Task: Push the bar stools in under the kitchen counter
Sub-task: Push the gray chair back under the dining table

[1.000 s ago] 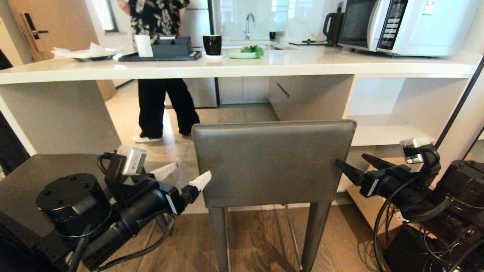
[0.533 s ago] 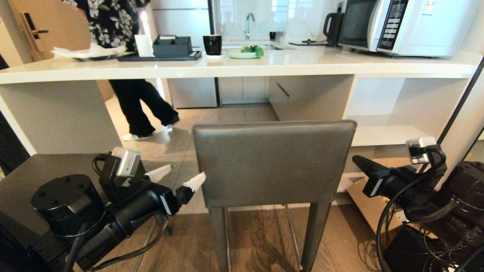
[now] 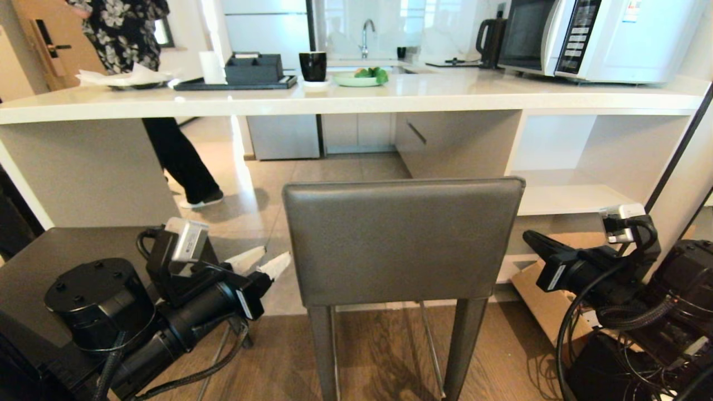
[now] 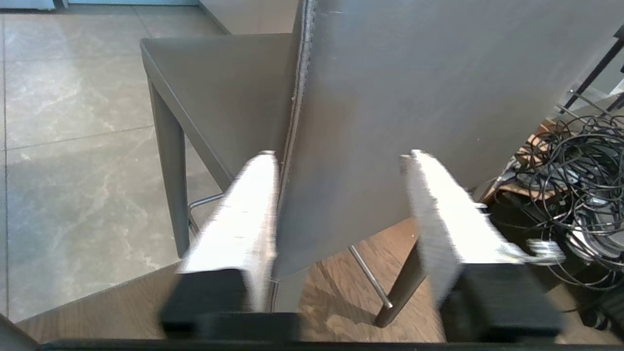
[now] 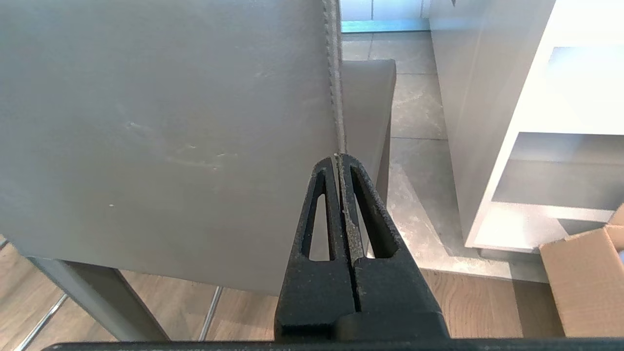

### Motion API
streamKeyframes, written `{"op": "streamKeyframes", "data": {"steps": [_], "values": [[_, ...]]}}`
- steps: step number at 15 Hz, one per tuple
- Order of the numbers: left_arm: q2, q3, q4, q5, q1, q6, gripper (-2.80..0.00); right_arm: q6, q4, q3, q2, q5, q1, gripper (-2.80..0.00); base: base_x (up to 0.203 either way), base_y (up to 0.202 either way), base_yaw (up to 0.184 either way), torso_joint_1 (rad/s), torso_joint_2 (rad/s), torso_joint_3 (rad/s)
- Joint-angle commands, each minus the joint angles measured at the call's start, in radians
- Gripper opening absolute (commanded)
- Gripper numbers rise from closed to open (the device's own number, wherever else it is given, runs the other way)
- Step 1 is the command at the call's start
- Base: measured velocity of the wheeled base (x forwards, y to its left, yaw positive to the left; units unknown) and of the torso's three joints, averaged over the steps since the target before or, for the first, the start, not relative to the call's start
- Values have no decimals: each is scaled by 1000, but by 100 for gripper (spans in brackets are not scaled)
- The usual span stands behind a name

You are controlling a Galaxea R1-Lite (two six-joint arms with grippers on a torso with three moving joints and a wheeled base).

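Observation:
One bar stool stands in front of me, its dark grey backrest [image 3: 404, 239] facing me and its seat [image 4: 219, 87] pointing toward the kitchen counter [image 3: 356, 99]. The white slab top runs across the whole head view, beyond the stool. My left gripper [image 3: 262, 260] [image 4: 341, 156] hovers just off the backrest's left edge, its white fingers open with nothing between them. On the other side, my black right gripper [image 3: 528, 237] [image 5: 337, 157] is shut and empty. Its tip is level with the backrest's right edge [image 5: 334, 97] and close beside it.
A person's legs [image 3: 178, 161] are behind the counter at the left. A dark flat surface [image 3: 39, 262] lies under my left arm. White open shelves [image 3: 562, 195] and a cardboard box [image 5: 582, 282] are at the right. A tray, a cup, a plate and a microwave [image 3: 601, 36] are on the counter.
My right gripper has shut and drawn back a little from the backrest's right edge. The left gripper's fingers have narrowed and moved slightly left. The person has walked to the left.

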Motion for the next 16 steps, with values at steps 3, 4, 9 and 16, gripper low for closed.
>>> {"op": "streamKeyframes", "data": {"steps": [3,4,9,16], "values": [[59,-62,-9,63,8,8,-280,2,-9,-30,24,-25,-25,-280,0,0,0,0,0,0],[71,-77,-3,166,2,28,-280,0,-9,-64,33,-37,-55,-280,0,0,0,0,0,0],[150,-169,53,242,87,100,-280,-55,-9,-177,134,-47,-125,-280,0,0,0,0,0,0],[253,-314,50,314,64,166,-280,-203,-9,-302,251,-43,-106,-280,0,0,0,0,0,0]]}}
